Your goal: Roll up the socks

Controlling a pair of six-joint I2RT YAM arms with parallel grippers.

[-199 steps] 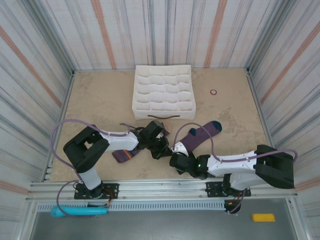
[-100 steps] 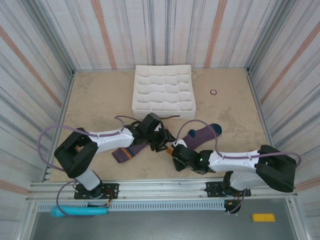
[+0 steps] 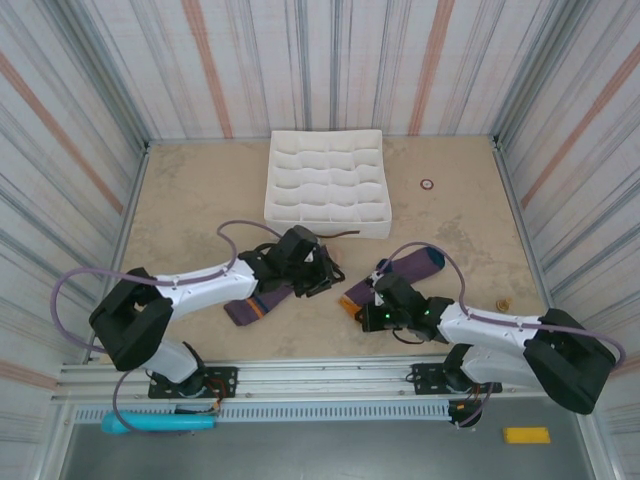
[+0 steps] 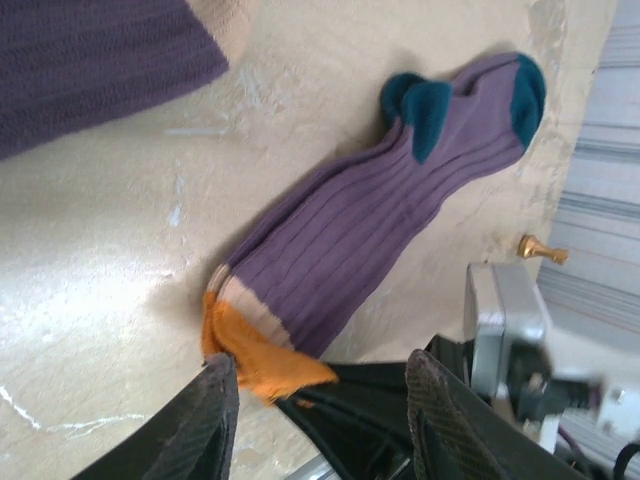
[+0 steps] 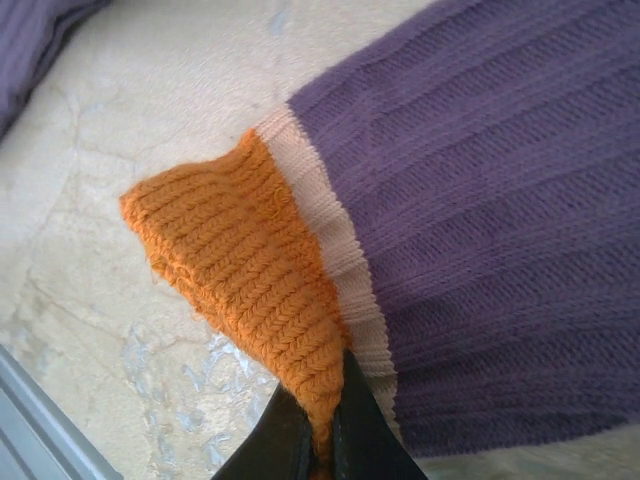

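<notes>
The purple sock with a dark teal heel (image 3: 408,266) lies at an angle right of centre, its orange cuff (image 3: 349,303) nearest me. My right gripper (image 3: 364,308) is shut on that cuff (image 5: 240,270), the knit pinched between its jaws (image 5: 326,432). In the left wrist view the same sock (image 4: 360,240) stretches away, and its cuff (image 4: 250,355) sits just past my left gripper (image 4: 325,420). That gripper (image 3: 320,277) stands open and holds nothing. The second purple sock (image 3: 250,303), with orange and navy stripes, lies under my left forearm; its peach toe (image 4: 232,22) shows.
A white divided organiser box (image 3: 327,185) stands at the back centre. A small red ring (image 3: 427,184) lies to its right, and a small brass piece (image 3: 503,303) sits near the right wall. Striped walls close in three sides.
My left gripper has opened and its arm has lifted and moved slightly towards the back. The right arm has swung its forearm to the right, still shut on the orange cuff.
</notes>
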